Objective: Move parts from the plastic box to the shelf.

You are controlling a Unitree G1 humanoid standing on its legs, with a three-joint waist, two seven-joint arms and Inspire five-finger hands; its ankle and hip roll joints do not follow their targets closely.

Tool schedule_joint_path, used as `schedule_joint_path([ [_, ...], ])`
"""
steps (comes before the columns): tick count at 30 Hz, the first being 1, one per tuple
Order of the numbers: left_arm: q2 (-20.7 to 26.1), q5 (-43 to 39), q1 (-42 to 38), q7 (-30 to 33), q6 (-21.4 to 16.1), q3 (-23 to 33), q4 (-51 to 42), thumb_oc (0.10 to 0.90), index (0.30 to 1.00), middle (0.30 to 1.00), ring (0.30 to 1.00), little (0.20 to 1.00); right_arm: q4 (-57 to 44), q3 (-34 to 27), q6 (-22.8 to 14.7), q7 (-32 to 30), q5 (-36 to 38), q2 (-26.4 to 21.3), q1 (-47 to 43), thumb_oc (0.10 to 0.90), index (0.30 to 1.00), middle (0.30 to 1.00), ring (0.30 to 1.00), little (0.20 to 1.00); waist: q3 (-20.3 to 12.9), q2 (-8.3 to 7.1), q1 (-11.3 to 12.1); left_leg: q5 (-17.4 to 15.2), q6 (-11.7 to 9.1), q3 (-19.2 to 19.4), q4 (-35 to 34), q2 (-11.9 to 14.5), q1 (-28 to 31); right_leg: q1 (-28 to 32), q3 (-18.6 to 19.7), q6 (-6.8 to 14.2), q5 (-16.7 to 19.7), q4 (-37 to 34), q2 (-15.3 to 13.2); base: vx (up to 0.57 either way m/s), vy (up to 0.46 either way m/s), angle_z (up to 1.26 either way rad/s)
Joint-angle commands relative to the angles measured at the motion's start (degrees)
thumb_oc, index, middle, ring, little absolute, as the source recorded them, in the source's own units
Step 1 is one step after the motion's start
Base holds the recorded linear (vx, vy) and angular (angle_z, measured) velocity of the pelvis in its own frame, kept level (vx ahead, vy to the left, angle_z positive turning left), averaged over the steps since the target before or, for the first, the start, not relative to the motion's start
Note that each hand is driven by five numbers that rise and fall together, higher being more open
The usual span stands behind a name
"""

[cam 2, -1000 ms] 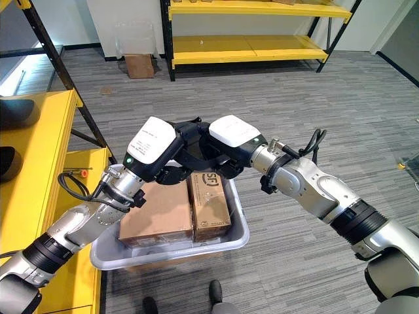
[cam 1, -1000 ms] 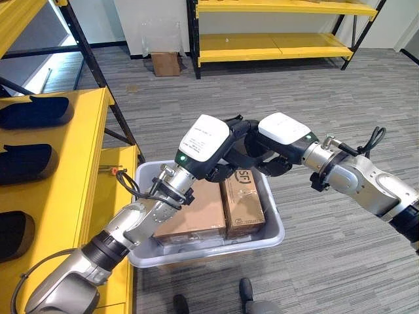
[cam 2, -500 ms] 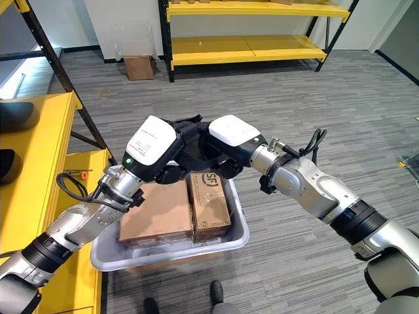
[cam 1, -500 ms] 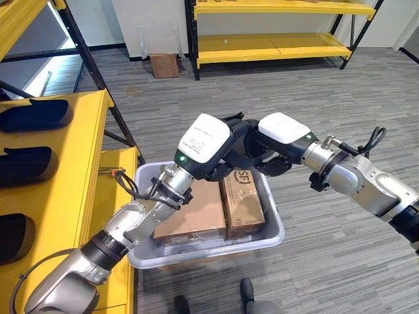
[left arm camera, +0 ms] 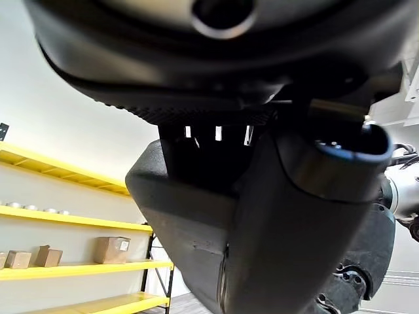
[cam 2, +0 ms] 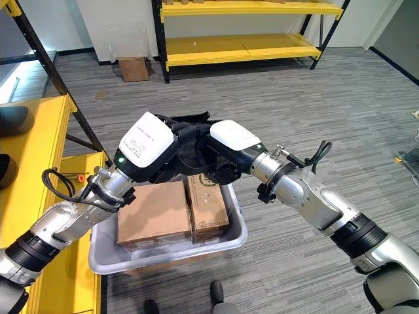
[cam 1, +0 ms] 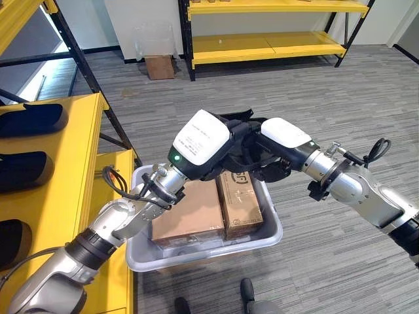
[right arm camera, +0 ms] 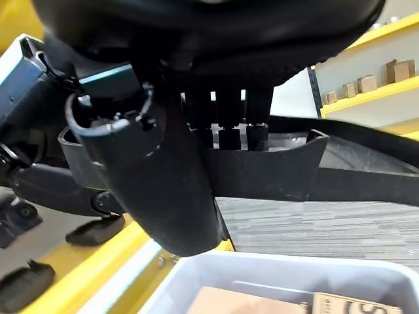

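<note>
Both your hands meet above the far end of the plastic box [cam 1: 272,229], the left hand [cam 1: 219,154] and right hand [cam 1: 262,160] gripping one black part [right arm camera: 262,170] between them. Your right fingers [right arm camera: 230,121] curl over its edge with the thumb underneath, and your left thumb [left arm camera: 308,216] presses against it. Two cardboard boxes [cam 1: 213,212] lie side by side in the plastic box; the yellow shelf [cam 1: 62,190] stands on your left.

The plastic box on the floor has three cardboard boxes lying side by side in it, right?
Not three. The left eye view shows two cardboard boxes side by side in the plastic box: a wider one and a narrower one. The rest holds.
</note>
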Motion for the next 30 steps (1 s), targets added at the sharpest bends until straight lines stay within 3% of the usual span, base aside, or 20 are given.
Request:
schedule_joint_path([
  [1,5.9,0.4,0.8,1.8,4.0,5.9,10.1,0.4,0.3,0.3,0.3,0.3,-5.2,-18.2,-4.0,-6.6,10.9,0.1,-2.3,0.9,1.0,1.0,1.0,1.0,-6.5,0.19,-0.3,-5.7,-3.1,1.4,-0.4,4.6,4.7,7.8,-1.9,4.8,-9.9,-0.1,-3.1,0.0,0.0,0.0],
  [17,11.8,0.7,8.3,1.8,3.5,14.5,8.7,0.4,0.3,0.3,0.3,0.3,-11.4,-33.2,-6.3,-6.5,14.7,-0.1,13.3,0.9,1.0,1.0,1.0,1.0,-6.6,1.59,-1.7,-5.8,-3.2,2.2,-0.4,4.5,4.7,7.0,-1.2,5.1,-9.6,-0.1,-3.4,0.0,0.0,-0.05],
  [30,14.5,0.9,11.5,1.2,2.9,18.4,8.4,0.4,0.3,0.3,0.3,0.3,-14.6,-41.5,-7.6,-6.5,16.8,3.3,22.0,0.9,1.0,1.0,1.0,1.0,-6.7,2.57,-2.8,-5.8,-3.2,2.6,-0.4,4.4,4.8,6.6,-0.5,5.1,-9.6,-0.1,-3.4,0.0,0.0,0.01],
])
